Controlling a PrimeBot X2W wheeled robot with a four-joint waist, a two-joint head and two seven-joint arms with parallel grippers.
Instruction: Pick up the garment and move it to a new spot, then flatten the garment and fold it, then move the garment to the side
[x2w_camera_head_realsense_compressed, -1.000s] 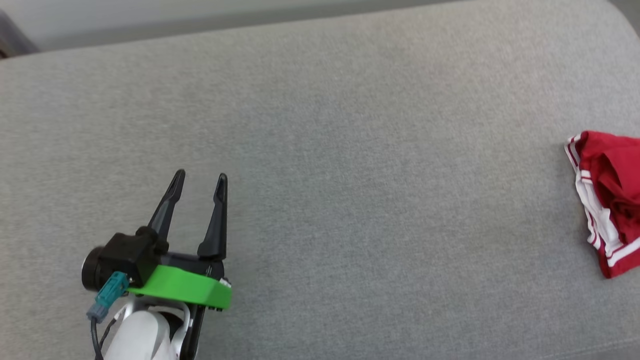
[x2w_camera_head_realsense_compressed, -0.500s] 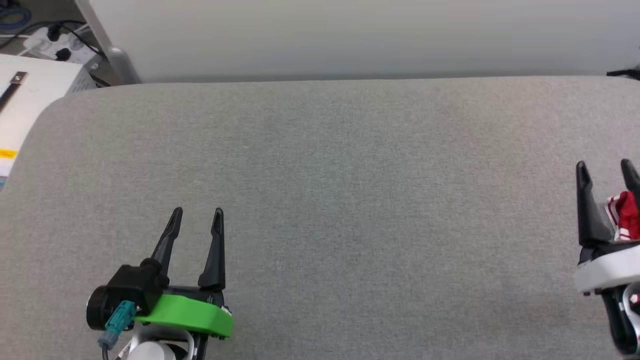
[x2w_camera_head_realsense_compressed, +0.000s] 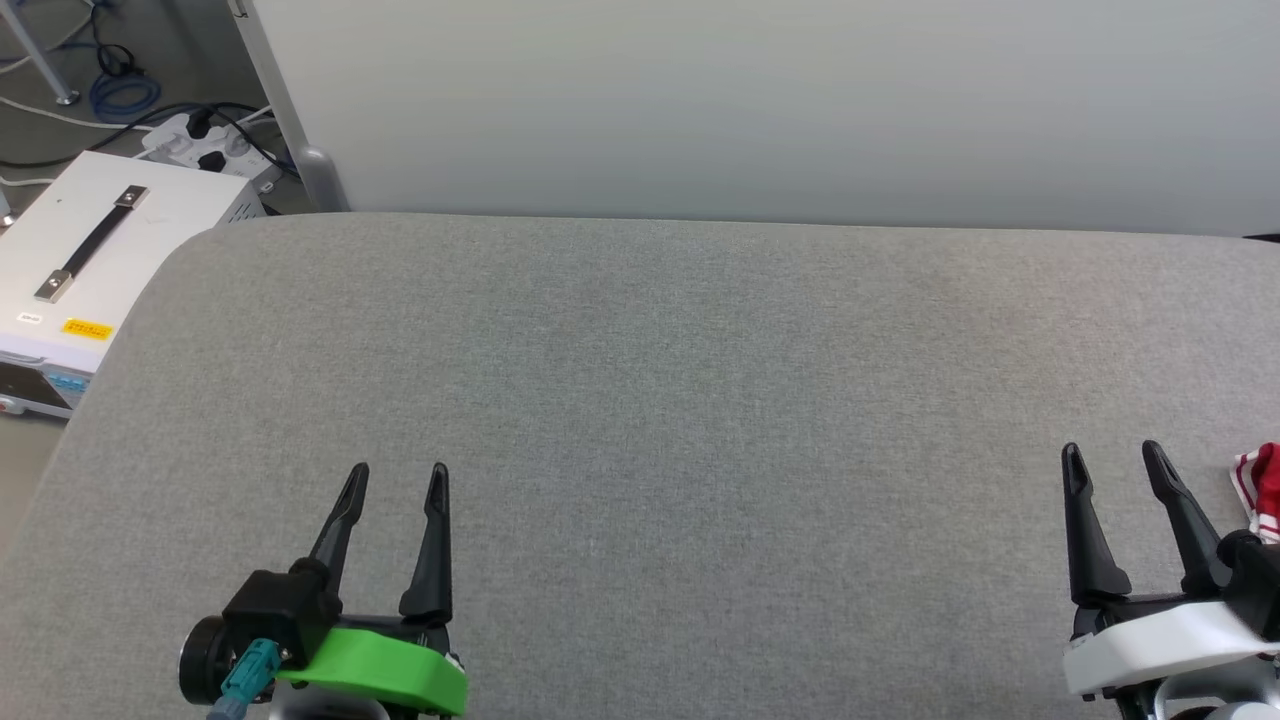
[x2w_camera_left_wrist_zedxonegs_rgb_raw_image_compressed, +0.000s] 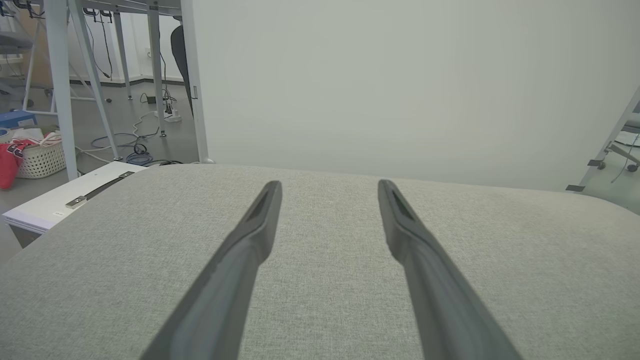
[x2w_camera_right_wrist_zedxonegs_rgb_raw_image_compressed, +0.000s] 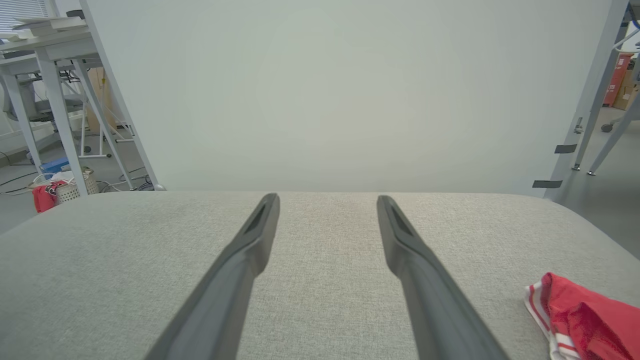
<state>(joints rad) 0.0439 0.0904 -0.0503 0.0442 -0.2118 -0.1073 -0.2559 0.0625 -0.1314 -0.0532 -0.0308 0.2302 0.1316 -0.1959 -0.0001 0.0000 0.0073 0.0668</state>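
Right gripper (x2w_camera_head_realsense_compressed: 1111, 450) hovers with fingers apart and empty, left gripper (x2w_camera_head_realsense_compressed: 399, 470) likewise; the garment (x2w_camera_right_wrist_zedxonegs_rgb_raw_image_compressed: 582, 320) lies crumpled on the grey cushion (x2w_camera_head_realsense_compressed: 640, 400) near the right gripper's outer side; it looks soft, light and floppy, so pinch a raised fold.

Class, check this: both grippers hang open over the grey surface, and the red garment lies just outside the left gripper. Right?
Not quite: the garment lies just outside the right gripper, as the right wrist view shows. The rest holds.
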